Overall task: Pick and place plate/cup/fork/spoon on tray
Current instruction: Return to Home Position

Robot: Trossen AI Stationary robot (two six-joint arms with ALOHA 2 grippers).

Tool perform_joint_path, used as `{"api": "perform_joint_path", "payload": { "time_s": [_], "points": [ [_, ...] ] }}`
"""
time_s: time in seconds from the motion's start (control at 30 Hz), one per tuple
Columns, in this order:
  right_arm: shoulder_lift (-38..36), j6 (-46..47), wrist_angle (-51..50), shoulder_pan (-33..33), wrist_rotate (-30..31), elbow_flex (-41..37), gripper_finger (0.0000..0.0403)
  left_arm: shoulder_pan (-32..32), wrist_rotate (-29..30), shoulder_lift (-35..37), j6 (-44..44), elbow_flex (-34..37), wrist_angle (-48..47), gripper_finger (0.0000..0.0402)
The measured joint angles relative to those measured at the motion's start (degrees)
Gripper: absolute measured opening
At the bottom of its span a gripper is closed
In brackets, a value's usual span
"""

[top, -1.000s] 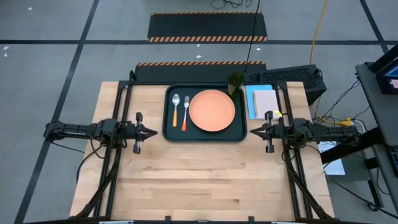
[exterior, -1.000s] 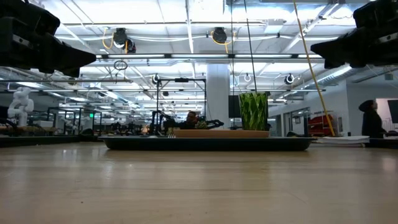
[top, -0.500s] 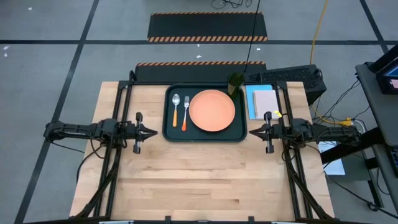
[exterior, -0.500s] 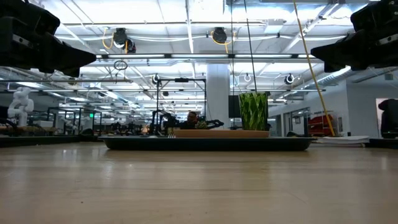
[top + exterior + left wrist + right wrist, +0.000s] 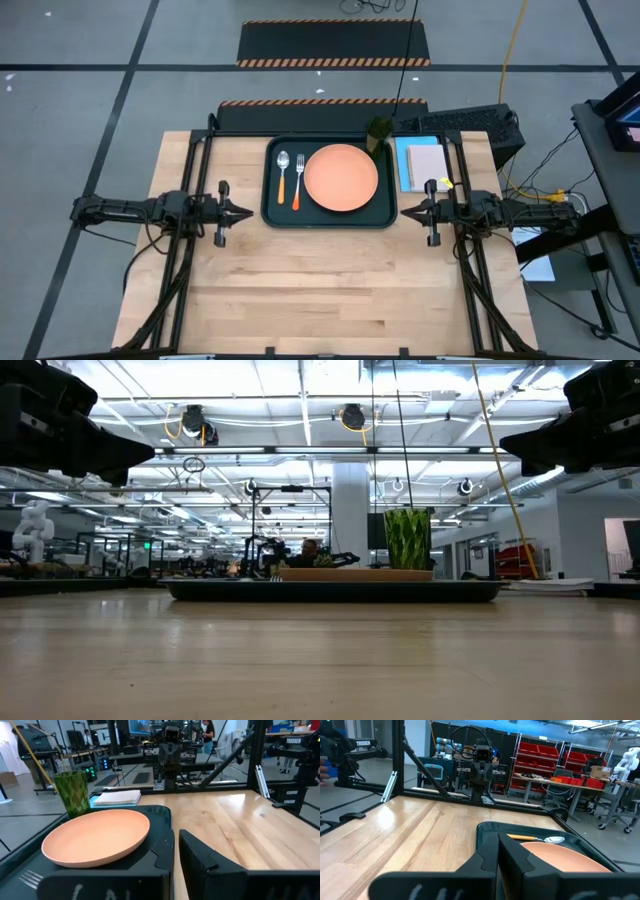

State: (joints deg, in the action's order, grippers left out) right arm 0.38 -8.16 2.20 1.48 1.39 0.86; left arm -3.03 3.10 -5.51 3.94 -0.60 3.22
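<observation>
The dark tray (image 5: 272,212) lies at the table's far middle. On it lie the salmon plate (image 5: 341,178), the fork (image 5: 298,180) and the spoon (image 5: 283,170), side by side left of the plate. The green cup (image 5: 378,132) stands upright at the tray's far right corner and also shows in the left wrist view (image 5: 72,792). My left gripper (image 5: 247,212) hovers shut just left of the tray. My right gripper (image 5: 403,211) hovers shut just right of it. Both are empty and above the table.
A pink-and-blue notepad (image 5: 423,165) lies right of the tray, beside my right arm. The near half of the wooden table (image 5: 330,290) is bare. Black frame rails (image 5: 190,180) run along both sides of the table.
My right gripper has stayed still. The tableware has not moved.
</observation>
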Motion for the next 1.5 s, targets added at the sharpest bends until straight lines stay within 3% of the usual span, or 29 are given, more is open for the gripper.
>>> {"api": "perform_joint_path", "payload": {
  "time_s": [0.37,0.57,0.97,1.5],
  "points": [
    [0.0,0.0,0.0,0.0,0.0,0.0,0.0000,0.0,-0.1,0.0,-2.4,0.0,0.3,0.0031],
    [0.0,0.0,0.0,0.0,0.0,0.0,0.0000,0.0,-1.9,0.0,0.4,-0.1,2.8,0.0006],
    [0.0,0.0,0.0,0.0,0.0,0.0,0.0000,0.0,0.0,0.0,5.4,-0.1,-0.5,0.0002],
    [0.0,0.0,0.1,0.0,0.0,0.0,0.0000,-0.1,-1.0,-0.2,0.6,-0.1,-2.2,0.0004]
  ]
}}
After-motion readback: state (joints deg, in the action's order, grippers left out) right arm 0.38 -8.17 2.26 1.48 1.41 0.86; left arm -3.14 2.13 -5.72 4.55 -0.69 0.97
